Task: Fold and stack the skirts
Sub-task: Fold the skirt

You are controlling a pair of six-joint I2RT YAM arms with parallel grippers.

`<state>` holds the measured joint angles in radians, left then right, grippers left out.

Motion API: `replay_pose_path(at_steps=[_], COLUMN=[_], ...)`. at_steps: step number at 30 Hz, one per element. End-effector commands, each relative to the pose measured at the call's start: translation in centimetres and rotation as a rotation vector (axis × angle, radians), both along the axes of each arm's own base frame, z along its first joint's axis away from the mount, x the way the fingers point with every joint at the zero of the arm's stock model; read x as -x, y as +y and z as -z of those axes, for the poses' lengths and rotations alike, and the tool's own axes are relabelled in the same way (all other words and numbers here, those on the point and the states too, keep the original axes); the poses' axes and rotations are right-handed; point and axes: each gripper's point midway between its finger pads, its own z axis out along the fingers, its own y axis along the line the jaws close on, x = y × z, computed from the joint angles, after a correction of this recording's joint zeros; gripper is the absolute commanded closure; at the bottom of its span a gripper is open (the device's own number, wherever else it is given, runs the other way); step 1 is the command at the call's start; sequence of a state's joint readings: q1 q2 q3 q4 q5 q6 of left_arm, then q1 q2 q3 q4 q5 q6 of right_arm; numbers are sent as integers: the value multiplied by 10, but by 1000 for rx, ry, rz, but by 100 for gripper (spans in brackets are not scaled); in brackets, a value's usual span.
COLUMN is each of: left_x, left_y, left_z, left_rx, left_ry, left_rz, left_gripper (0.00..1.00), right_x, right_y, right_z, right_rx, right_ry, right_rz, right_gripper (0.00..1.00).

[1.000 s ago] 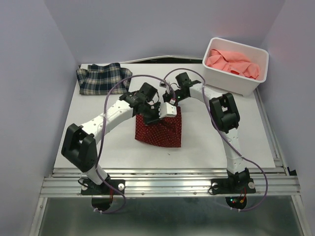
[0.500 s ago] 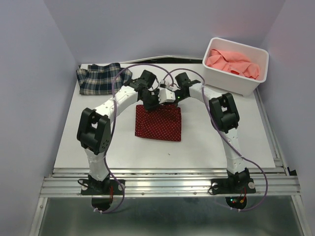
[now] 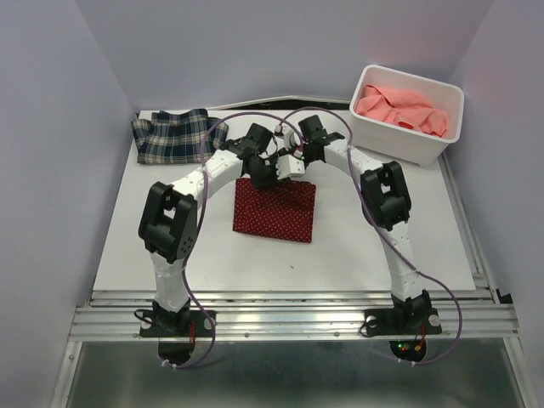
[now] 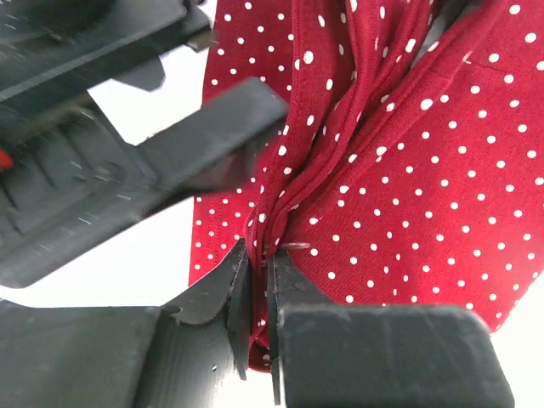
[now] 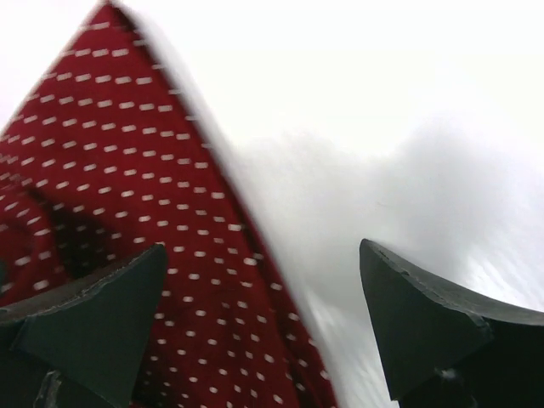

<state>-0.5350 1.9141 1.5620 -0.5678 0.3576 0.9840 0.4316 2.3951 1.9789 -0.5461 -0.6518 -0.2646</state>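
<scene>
One dk-red dotted skirt (image 3: 276,212), folded flat, edge bunched (L tool (image 4: 255,280) pinching)

White plastic bin (image 3: 396,136) at far right corner of white tabletop (image 3: 255,268), slightly angled. Ridged aluminium rail (image 3: 289,319) runs along the tabletop's near edge. Plain pale lavender walls (image 3: 68,102) on three sides.

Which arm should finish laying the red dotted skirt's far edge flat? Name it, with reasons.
Left, probably. The left gripper is shut on a bunched fold of the red dotted skirt; the right gripper is open, holding nothing.
</scene>
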Motion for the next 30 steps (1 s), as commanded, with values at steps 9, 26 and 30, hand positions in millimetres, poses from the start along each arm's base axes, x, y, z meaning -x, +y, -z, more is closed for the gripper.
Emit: replay_pose_path(at_steps=[9,26,30], left_x=[-27,-42,-54], left_y=[-12,-17,-17], left_z=[-4,-11,-8], left_rx=[20,17,10], left_ry=[-83,-89,-103], left_rz=[18,9,-16], left_gripper=[90,89,87], right_x=[-65,-22,-3], right_y=[-43,-19,-16], right_z=[-45,48,55], right_rx=[-87,-80,-87], right_ry=[36,237,286], right_rz=[311,169,129], right_gripper=[1,68,71])
